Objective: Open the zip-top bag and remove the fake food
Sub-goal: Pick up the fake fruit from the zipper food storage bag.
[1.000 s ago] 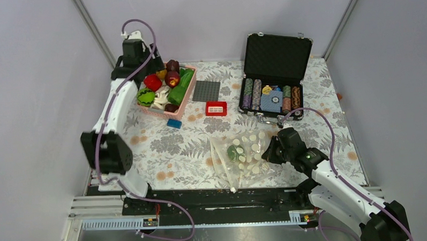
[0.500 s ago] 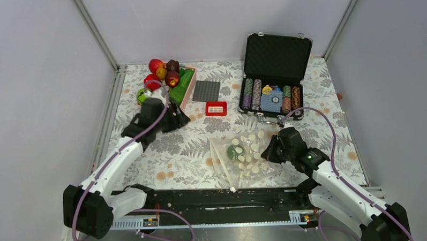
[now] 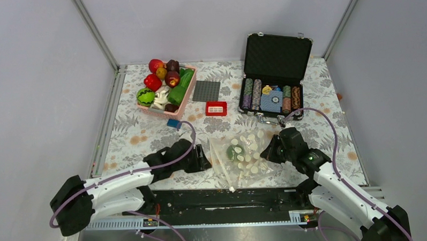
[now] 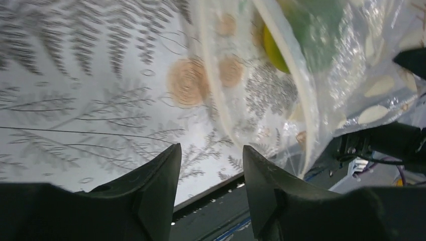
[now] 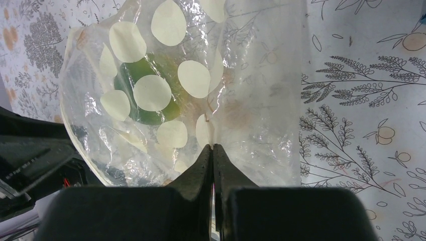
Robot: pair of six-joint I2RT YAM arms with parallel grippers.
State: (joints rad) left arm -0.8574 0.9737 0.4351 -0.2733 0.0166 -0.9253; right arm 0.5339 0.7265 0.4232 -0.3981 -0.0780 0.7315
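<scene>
Zip-top bag [image 3: 239, 154]: one, flat on worktop [image 3: 164, 138] near front edge, one green fake food [image 3: 234, 151] piece inside. Two hands: right hand [image 3: 267, 151] pinching bag's right edge; left hand [image 3: 202, 159] part-spread, empty, beside bag's left edge, a second ago over far basket [image 3: 190, 92].

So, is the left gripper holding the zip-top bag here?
No, the left gripper stands open over the tablecloth, and the zip-top bag lies just ahead of it.
</scene>
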